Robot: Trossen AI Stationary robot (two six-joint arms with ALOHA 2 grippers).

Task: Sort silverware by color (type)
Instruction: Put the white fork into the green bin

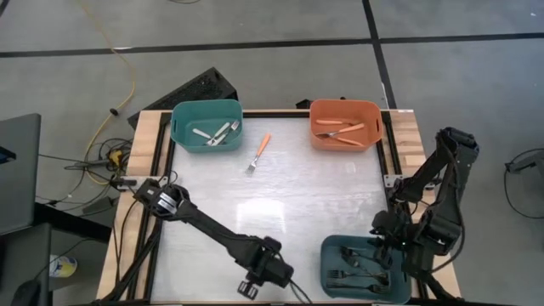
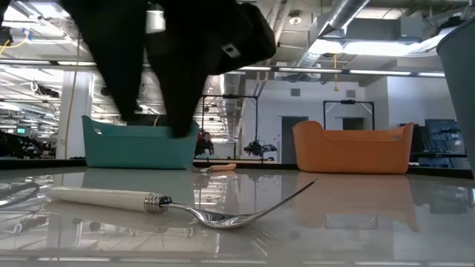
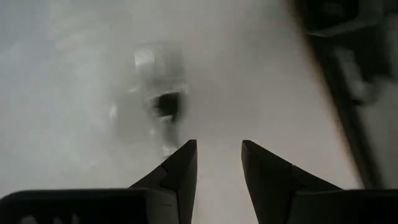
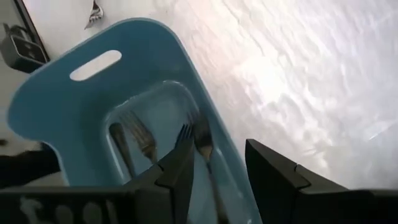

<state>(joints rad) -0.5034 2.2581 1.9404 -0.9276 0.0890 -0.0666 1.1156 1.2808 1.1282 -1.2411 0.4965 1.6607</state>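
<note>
A white-handled fork (image 2: 111,197) lies on the table close to the low camera, resting on its handle and the curve of its head, tines raised. My left gripper (image 3: 219,155) hangs open over the table near its near edge (image 1: 263,274); it hides that fork in the high view. An orange-handled fork (image 1: 259,153) lies flat between the far bins. My right gripper (image 4: 217,162) is open above the dark blue bin (image 1: 333,255), which holds several black forks (image 4: 202,140). Neither gripper holds anything.
A teal bin (image 1: 183,119) with white-handled forks stands at the far left. An orange bin (image 1: 319,115) with orange-handled forks stands at the far right. The dark blue bin fills the near right corner. The bare tabletop (image 1: 297,195) lies between them.
</note>
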